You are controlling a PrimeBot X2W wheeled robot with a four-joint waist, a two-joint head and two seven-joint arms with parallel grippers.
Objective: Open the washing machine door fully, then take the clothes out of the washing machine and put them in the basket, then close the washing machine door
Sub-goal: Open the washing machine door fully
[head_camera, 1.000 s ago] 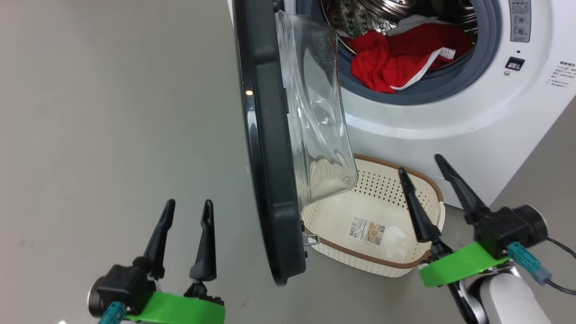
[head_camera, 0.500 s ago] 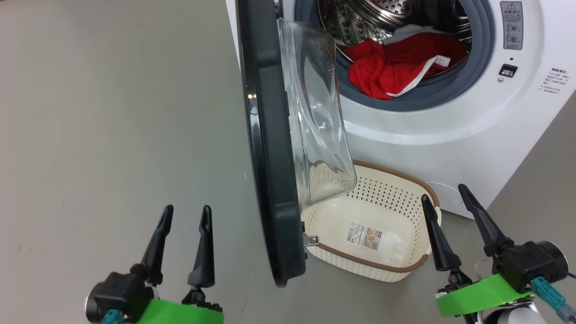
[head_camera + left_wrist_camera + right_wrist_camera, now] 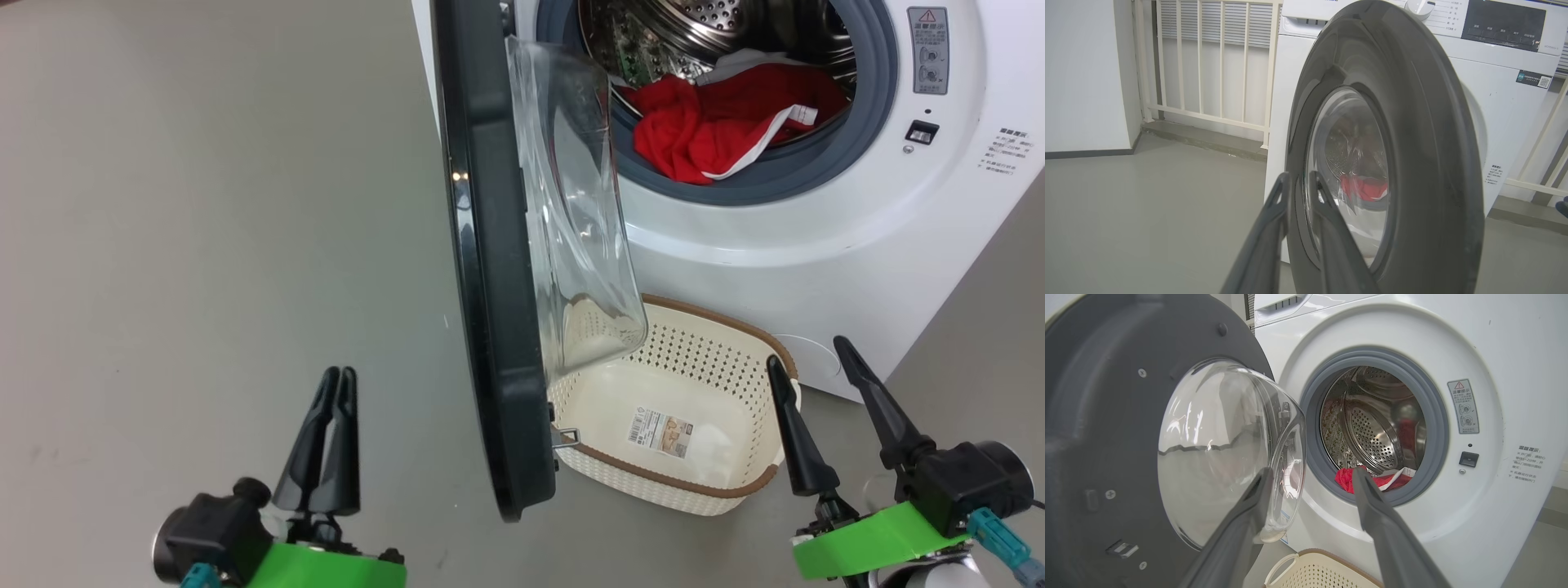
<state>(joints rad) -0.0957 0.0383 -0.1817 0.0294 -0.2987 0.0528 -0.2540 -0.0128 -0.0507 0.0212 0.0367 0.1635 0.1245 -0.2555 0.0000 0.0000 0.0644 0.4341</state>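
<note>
Now, head view, door: we see the washing machine door (image 3: 490,327) edge-on, roughly square to the washing machine (image 3: 816,245). Its glass bowl (image 3: 580,229) overhangs the left end of the basket (image 3: 653,490).
Head view, clothes: the clothes (image 3: 718,122) are heaped at the drum mouth, well apart from both grippers.
Head view, fingers: the left gripper (image 3: 340,376) is pressed almost together and empty, on the door's outer side. The right gripper (image 3: 807,353) is spread wide and empty, just beside the basket's right end.
Left wrist view, door: the glossy outer face is ahead of the fingertips, not touching.
Left wrist view, risk: we judge the narrow tips could skid off that curved gloss during a push.
Right wrist view, clothes: the red heap shows past the right finger's tip and mostly to its right, farther in, behind the grey rubber ring (image 3: 1437,428).
Right wrist view, risk: we judge the door isn't fully open. The bowl crowds the left finger's path, so a reach could knock it. Hauled fabric could snag there or miss the half-covered basket.
</note>
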